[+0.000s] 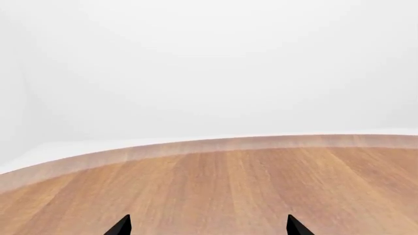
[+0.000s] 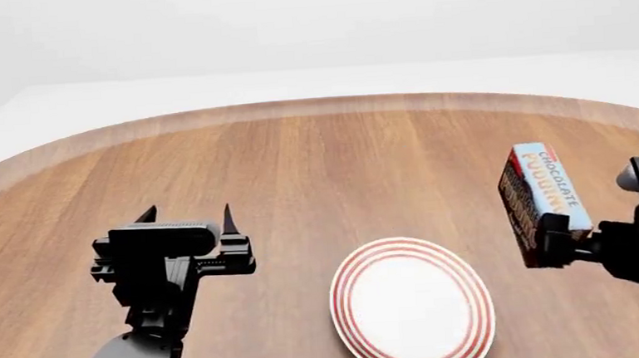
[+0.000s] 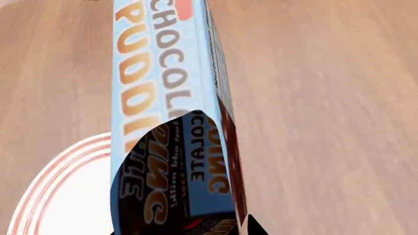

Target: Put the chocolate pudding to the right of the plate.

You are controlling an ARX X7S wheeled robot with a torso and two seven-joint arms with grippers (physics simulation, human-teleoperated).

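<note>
A round wooden table [image 2: 330,162] fills the head view, with white floor and wall behind it. Near the front edge, slightly right of centre, lies the plate [image 2: 412,303], white with red rings around its rim.

The right gripper [image 2: 553,246] reaches in from the right side and is closed on the pudding [image 2: 540,199], holding the carton by its near end. The carton is tilted, its light-blue top facing up and its dark brown side turned toward the plate. It sits to the right of the plate and a little farther back, apart from it. Whether it is touching the table or held just above it is hard to tell from this angle.

In the right wrist view, the pudding [image 3: 166,98] fills the middle of the frame, its white and orange lettering plain, and a slice of the plate [image 3: 58,186] shows beside it.

The left gripper [image 2: 186,220] hovers over bare wood at the left, well apart from the plate, its fingers spread and holding nothing. The left wrist view shows only its two dark fingertips [image 1: 120,226] over the table [image 1: 216,186].
</note>
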